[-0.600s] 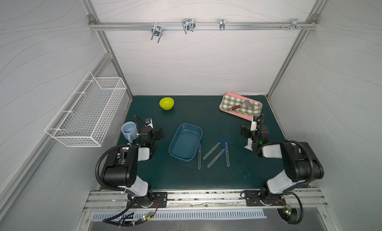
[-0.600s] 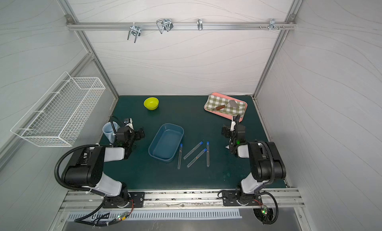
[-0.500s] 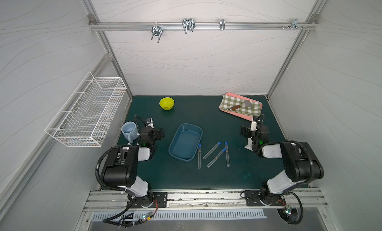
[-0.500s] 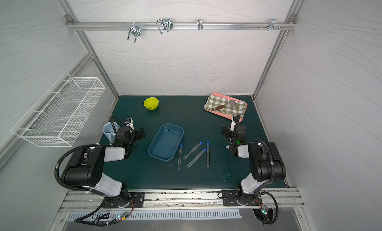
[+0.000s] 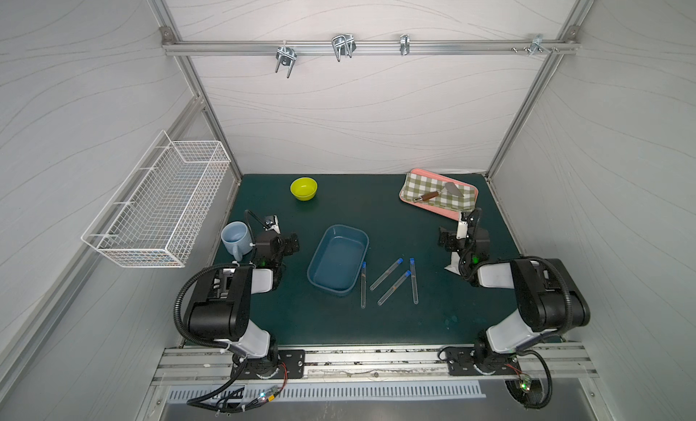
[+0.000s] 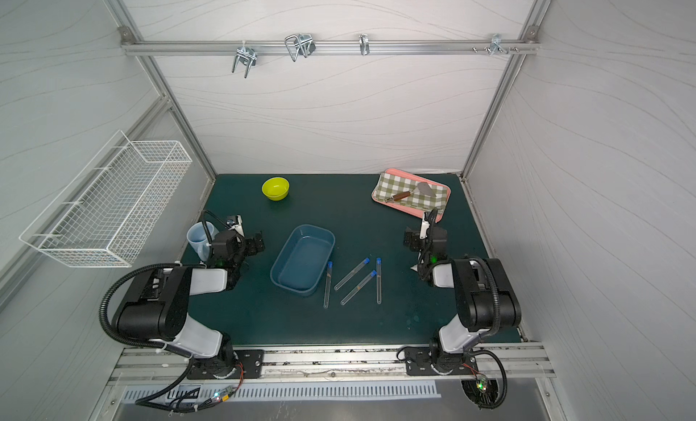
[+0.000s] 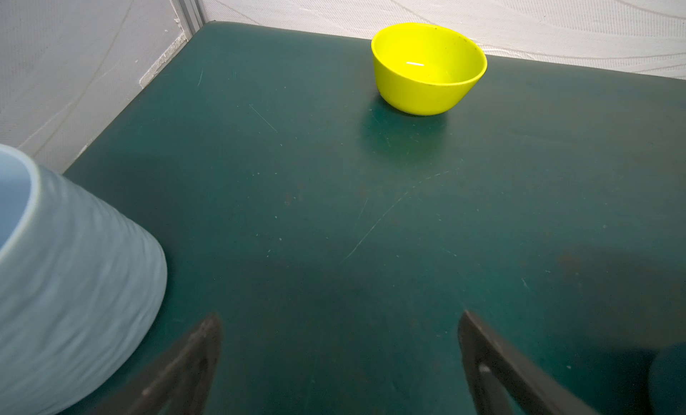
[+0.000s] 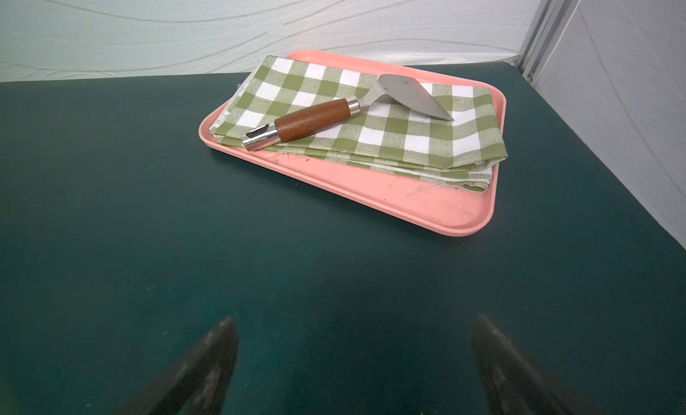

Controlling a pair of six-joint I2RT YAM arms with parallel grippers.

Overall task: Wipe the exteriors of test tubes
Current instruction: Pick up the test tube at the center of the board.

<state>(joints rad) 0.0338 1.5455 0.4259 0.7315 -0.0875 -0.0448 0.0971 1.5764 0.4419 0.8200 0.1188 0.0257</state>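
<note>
The dark green table (image 5: 376, 325) carries a blue tub (image 5: 337, 257) between the two grippers. Ahead of the right gripper (image 8: 356, 322), whose jaws are spread and empty, lies a pink tray (image 8: 445, 209) with a folded green-checked cloth (image 8: 371, 134). The left gripper (image 7: 339, 320) is also wide apart and empty, with a pale blue mug (image 7: 74, 264) just beside its outer jaw and a yellow bowl (image 7: 427, 79) well ahead. A wooden-handled cake server (image 8: 315, 121) rests on the cloth. Four blue-capped test tubes (image 5: 386, 274) lie flat between the grippers, beside the tub and clear of both pairs of jaws.
</note>
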